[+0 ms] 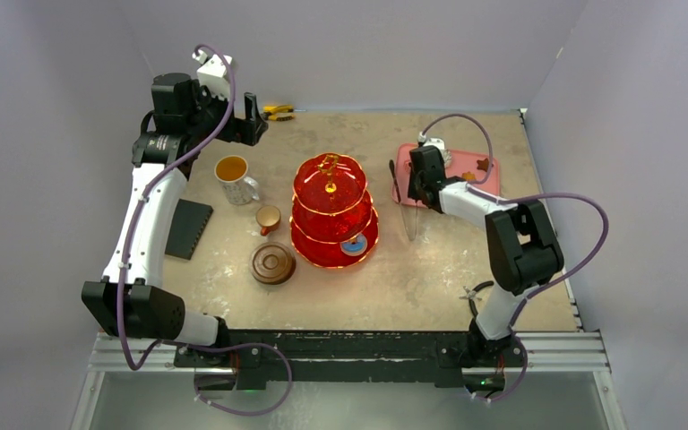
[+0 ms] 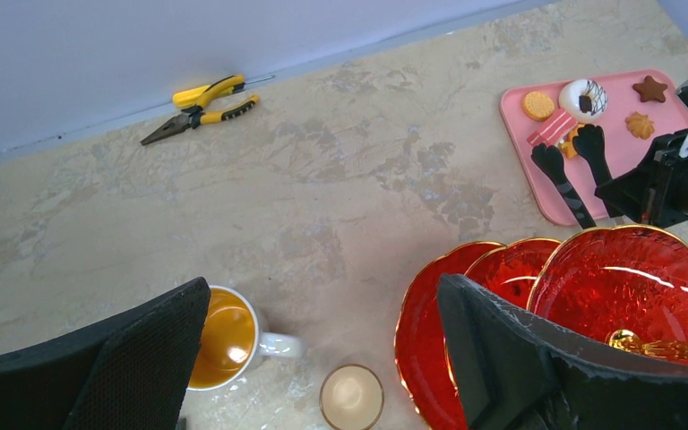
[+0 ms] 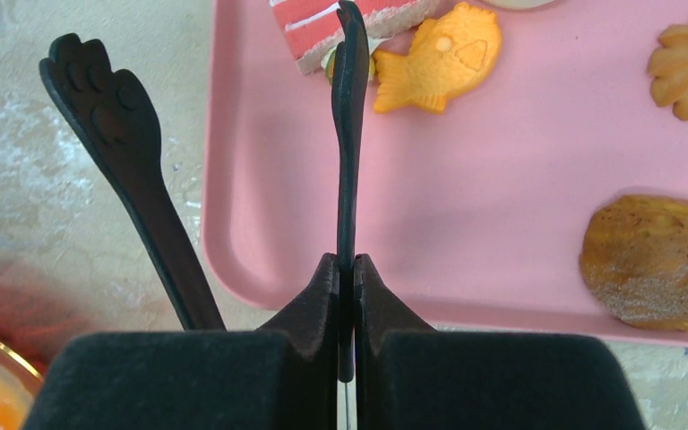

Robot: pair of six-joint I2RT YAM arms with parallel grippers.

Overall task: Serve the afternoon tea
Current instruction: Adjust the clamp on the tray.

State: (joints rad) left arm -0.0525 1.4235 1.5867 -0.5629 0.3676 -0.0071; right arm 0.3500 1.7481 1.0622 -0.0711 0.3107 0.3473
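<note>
Red three-tier stand (image 1: 331, 210) mid-table, nearly bare — most pastries (image 3: 439, 54) lay on the pink tray (image 3: 502, 206). Right gripper (image 3: 348, 269) pinched one arm of the black tongs (image 3: 349, 134); left gripper (image 2: 322, 287) gaped, idle. Serving barely begun.

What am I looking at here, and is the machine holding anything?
Two robot arms are bolted to the table's near edge. One picture looks down from above; the other two come from a camera on each wrist. On the table stand a red three-tier stand, a white mug of tea, a small brown cup and a pink tray of pastries; pliers lie at the far edge. The right tool is shut on one arm of the black tongs. The left tool is open, holding nothing, near the mug.
</note>
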